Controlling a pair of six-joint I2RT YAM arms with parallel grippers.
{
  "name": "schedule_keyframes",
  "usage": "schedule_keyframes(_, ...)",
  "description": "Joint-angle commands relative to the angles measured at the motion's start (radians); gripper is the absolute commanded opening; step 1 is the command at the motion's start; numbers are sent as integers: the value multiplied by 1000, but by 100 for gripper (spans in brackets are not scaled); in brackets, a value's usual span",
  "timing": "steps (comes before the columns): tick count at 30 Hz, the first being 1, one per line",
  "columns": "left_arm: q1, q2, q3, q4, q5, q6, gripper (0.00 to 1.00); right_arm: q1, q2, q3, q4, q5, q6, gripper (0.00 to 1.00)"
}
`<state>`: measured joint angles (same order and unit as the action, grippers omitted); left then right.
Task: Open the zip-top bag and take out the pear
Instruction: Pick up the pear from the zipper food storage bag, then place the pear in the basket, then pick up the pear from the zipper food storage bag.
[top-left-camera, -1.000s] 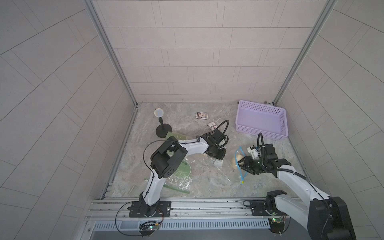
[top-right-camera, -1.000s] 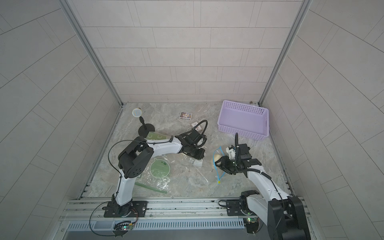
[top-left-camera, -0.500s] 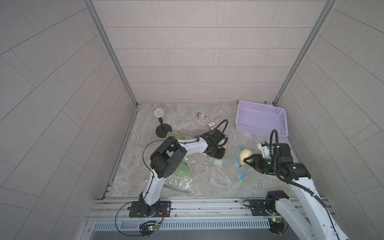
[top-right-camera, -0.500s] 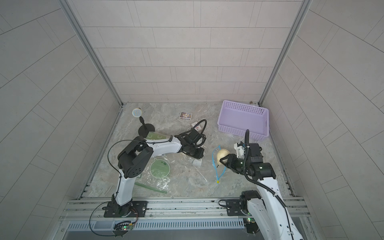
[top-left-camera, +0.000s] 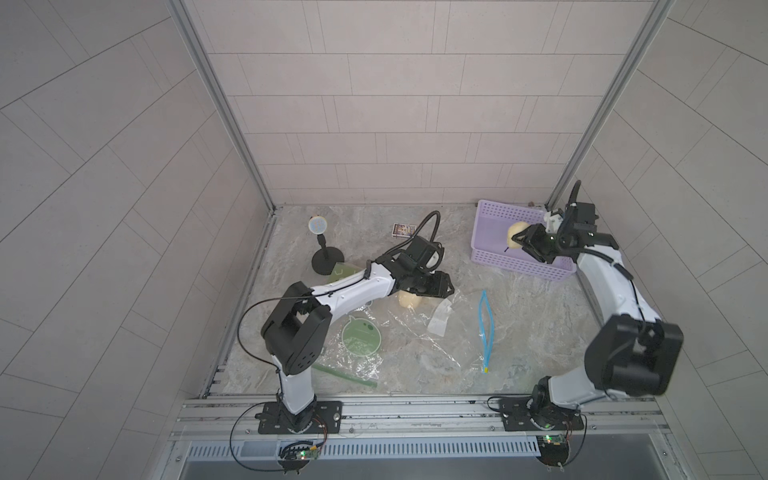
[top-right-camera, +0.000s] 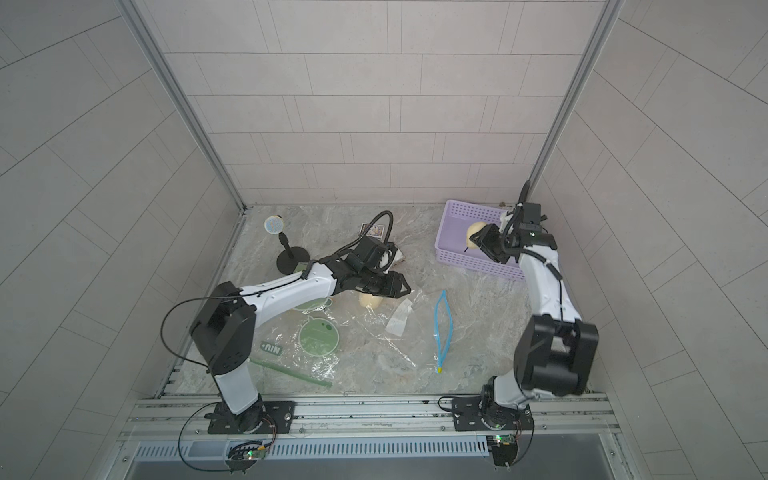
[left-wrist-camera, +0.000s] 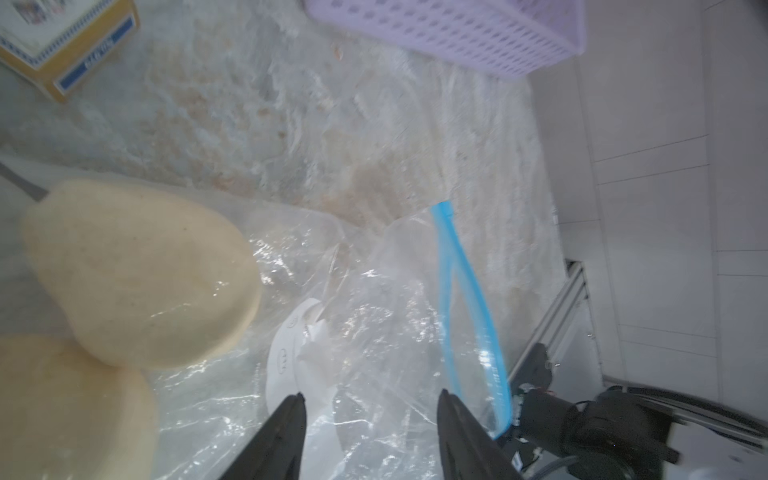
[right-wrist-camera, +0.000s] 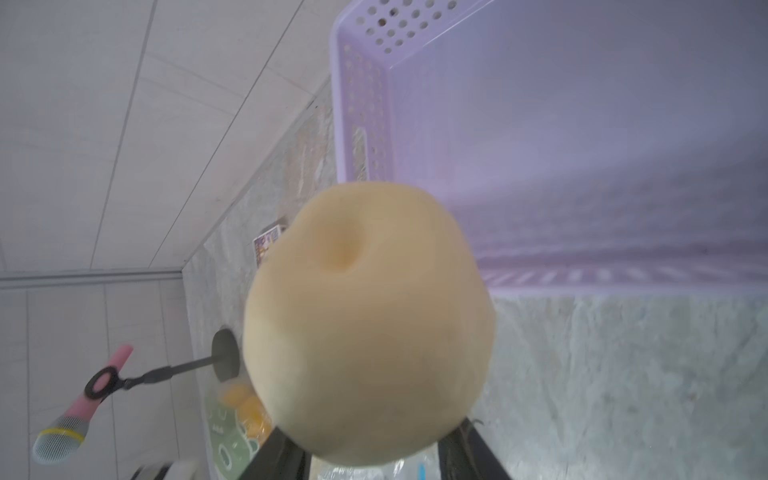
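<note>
The pale yellow pear (top-left-camera: 516, 232) (top-right-camera: 476, 232) (right-wrist-camera: 370, 324) hangs over the purple basket, and my right gripper (top-left-camera: 520, 242) (top-right-camera: 478, 242) (right-wrist-camera: 372, 449) is shut on it. The clear zip-top bag (top-left-camera: 415, 332) (top-right-camera: 374, 332) (left-wrist-camera: 374, 332) lies flat mid-table, its blue zip strip (top-left-camera: 484, 324) (top-right-camera: 444, 328) (left-wrist-camera: 457, 291) spread apart. My left gripper (top-left-camera: 432, 286) (top-right-camera: 395, 286) (left-wrist-camera: 370, 395) stands open low over the bag's far end, its fingers apart above the film. Beside it, two more pale pears (top-left-camera: 409, 299) (top-right-camera: 370, 300) (left-wrist-camera: 141, 274) lie under the plastic.
The purple basket (top-left-camera: 523, 266) (top-right-camera: 478, 264) (right-wrist-camera: 540, 274) sits at the back right. A microphone on a black stand (top-left-camera: 326, 249) and a small box (top-left-camera: 403, 229) are at the back. A second clear bag with a green round print (top-left-camera: 360, 340) and a green strip (top-left-camera: 345, 376) lies front left.
My right arm has lifted the pear away from the bag's mouth and carried it back and right, over the basket. The left gripper has opened and let go of the bag.
</note>
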<state>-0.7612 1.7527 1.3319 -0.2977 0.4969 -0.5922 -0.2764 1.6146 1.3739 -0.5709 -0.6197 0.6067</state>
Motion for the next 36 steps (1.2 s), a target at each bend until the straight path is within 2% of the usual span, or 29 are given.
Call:
schedule_keyframes(1,67,-98,-67,44,54,-59,60,-34,151,129,109,-20,10,61)
schedule_keyframes(4,106,-143,-110,-3,-40,0,63,-41,261,242,101,-145,19,88)
schedule_keyframes(5,123,-143,-131,7,-30,5,64,-38,253,234,107,-193,31,91)
schedule_keyframes(7,151,-128,-151,12,-9,17,63,-24,158,149,116,-209,30,90)
schedule_keyframes(9,157,-108,-168,5,-23,37,63,-1,6,16,33,-197,-6,86)
schedule_keyframes(11,157,-92,-196,42,-18,28,63,37,-162,-156,-15,-178,-30,79)
schedule_keyframes(13,156,-81,-219,67,-32,23,61,66,-360,-374,-8,-146,-20,65)
schedule_keyframes(15,157,-69,-238,74,-53,32,60,72,-540,-569,6,-149,11,48)
schedule_keyframes(17,157,-54,-243,72,-69,38,59,72,-673,-668,-46,-136,7,34)
schedule_keyframes(21,155,-39,-272,71,-126,51,55,78,-879,-834,-121,-168,24,19)
schedule_keyframes(24,153,-24,-281,72,-139,57,53,83,-929,-949,-82,-200,61,16)
schedule_keyframes(28,136,-9,-283,67,-155,63,51,140,-930,-1068,173,-233,190,16)
schedule_keyframes(32,125,1,-294,68,-165,65,49,261,-823,-1057,338,-194,232,17)
schedule_keyframes(34,123,7,-303,70,-168,62,47,330,-758,-1031,342,-124,216,18)
schedule_keyframes(36,119,13,-314,78,-171,60,46,358,-670,-1032,401,-126,224,18)
